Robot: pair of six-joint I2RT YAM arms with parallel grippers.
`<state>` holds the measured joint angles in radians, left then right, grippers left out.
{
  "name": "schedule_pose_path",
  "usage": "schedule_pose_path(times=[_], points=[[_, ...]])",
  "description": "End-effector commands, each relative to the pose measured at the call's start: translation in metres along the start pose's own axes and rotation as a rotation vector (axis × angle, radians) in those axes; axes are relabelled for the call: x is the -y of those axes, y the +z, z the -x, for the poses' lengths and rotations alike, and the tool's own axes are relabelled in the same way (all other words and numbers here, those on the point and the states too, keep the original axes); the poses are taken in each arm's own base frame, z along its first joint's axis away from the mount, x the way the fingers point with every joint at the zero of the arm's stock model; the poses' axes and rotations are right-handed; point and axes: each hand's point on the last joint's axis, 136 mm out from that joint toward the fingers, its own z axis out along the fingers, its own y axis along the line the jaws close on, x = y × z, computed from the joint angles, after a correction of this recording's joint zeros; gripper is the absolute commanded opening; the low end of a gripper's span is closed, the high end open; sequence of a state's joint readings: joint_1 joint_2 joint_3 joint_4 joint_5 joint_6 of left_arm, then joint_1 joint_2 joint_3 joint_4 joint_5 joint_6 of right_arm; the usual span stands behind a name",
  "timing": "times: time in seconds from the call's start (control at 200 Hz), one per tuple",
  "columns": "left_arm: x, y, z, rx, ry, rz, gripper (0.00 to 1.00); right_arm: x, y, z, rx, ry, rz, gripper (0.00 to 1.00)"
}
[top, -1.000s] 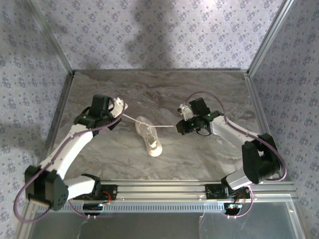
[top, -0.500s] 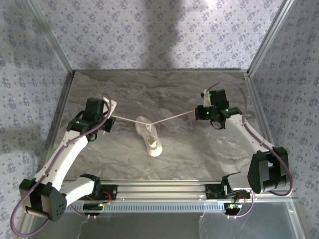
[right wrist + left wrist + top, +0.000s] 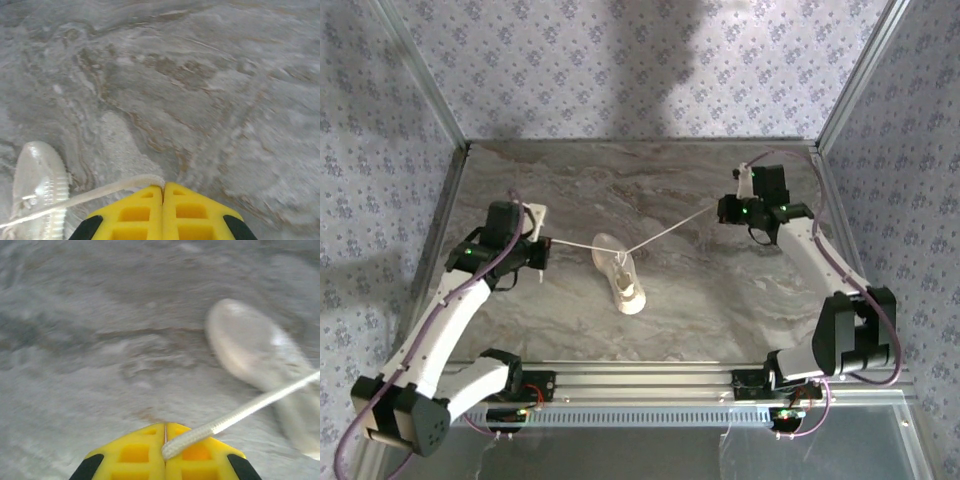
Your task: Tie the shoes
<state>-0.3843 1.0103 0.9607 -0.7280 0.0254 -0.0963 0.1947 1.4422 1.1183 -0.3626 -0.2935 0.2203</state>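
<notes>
Laces (image 3: 250, 409), thin and white, stretch taut from the small cream sneaker (image 3: 620, 275) between our left hand (image 3: 165, 440) and right hand (image 3: 163, 196), each clenched on one end.

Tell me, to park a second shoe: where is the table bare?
Bare: the far table strip between back wall and taut laces; the near strip between sneaker and rail. Crowded: the middle, laces stretched from sneaker to left claw and right claw.
</notes>
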Motion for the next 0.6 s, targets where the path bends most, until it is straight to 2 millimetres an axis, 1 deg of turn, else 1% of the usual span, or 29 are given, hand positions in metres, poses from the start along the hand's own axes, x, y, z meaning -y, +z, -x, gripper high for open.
schedule_pose_path(times=[0.0, 0.115, 0.2, 0.25, 0.315, 0.325, 0.375, 0.405, 0.41, 0.48, 0.5, 0.505, 0.595], points=[[0.073, -0.019, 0.031, 0.116, 0.115, -0.193, 0.00, -0.048, 0.012, 0.021, -0.001, -0.120, 0.144, 0.00], [0.137, -0.023, 0.042, 0.154, 0.221, -0.310, 0.00, -0.096, 0.033, 0.032, -0.039, -0.222, 0.259, 0.00], [0.190, -0.022, 0.048, 0.179, 0.320, -0.398, 0.00, -0.133, 0.045, 0.040, -0.065, -0.293, 0.353, 0.00], [0.220, -0.020, 0.051, 0.187, 0.387, -0.436, 0.00, -0.155, 0.048, 0.048, -0.072, -0.328, 0.416, 0.00], [0.258, -0.013, 0.053, 0.190, 0.467, -0.484, 0.00, -0.185, 0.052, 0.051, -0.090, -0.372, 0.507, 0.00], [0.263, -0.016, 0.054, 0.199, 0.478, -0.499, 0.00, -0.188, 0.053, 0.051, -0.092, -0.378, 0.518, 0.00], [0.288, -0.007, 0.052, 0.190, 0.529, -0.529, 0.00, -0.208, 0.054, 0.052, -0.103, -0.411, 0.577, 0.00], [0.302, 0.000, 0.050, 0.177, 0.554, -0.540, 0.00, -0.219, 0.053, 0.051, -0.112, -0.430, 0.608, 0.00], [0.304, -0.002, 0.051, 0.183, 0.557, -0.547, 0.00, -0.220, 0.053, 0.051, -0.113, -0.432, 0.612, 0.00], [0.331, 0.009, 0.045, 0.162, 0.608, -0.585, 0.00, -0.242, 0.051, 0.050, -0.118, -0.483, 0.669, 0.00], [0.337, 0.012, 0.044, 0.156, 0.618, -0.591, 0.00, -0.245, 0.051, 0.045, -0.139, -0.486, 0.677, 0.00], [0.338, 0.016, 0.041, 0.147, 0.622, -0.589, 0.00, -0.246, 0.051, 0.045, -0.140, -0.488, 0.680, 0.00], [0.358, 0.028, 0.034, 0.128, 0.654, -0.622, 0.00, -0.264, 0.047, 0.042, -0.149, -0.519, 0.732, 0.00]])
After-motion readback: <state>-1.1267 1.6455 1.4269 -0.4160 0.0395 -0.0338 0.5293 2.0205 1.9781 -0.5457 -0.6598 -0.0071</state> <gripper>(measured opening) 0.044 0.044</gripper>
